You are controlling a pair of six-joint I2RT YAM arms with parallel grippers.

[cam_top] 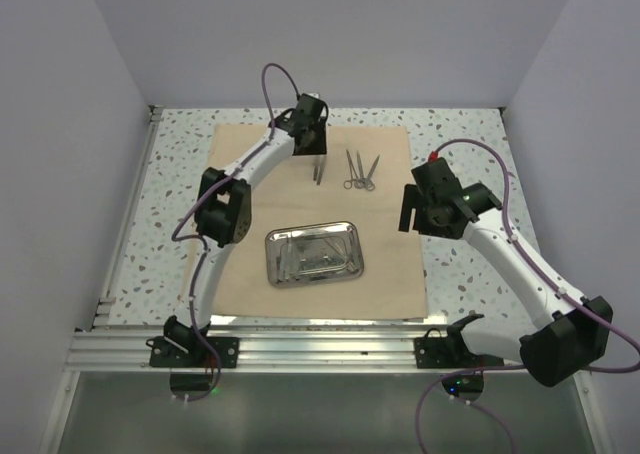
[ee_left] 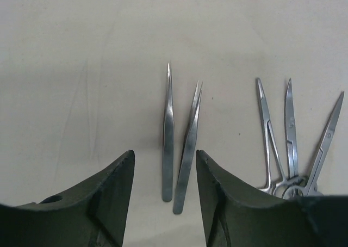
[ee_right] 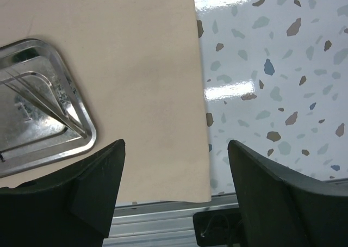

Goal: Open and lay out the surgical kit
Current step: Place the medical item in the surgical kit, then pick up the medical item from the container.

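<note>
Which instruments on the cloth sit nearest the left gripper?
The two plain tweezers, framed between the fingers of the open left gripper. The three ring-handled instruments lie further to the right.

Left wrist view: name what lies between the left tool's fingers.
Two slim tweezers lie side by side on the tan cloth; the left tool is open. The left wrist view shows it.

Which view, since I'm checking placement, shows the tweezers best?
Left wrist: both tweezers lie close up, whole, side by side on the cloth. Top external shows them only as tiny slivers; right wrist shows none.
</note>
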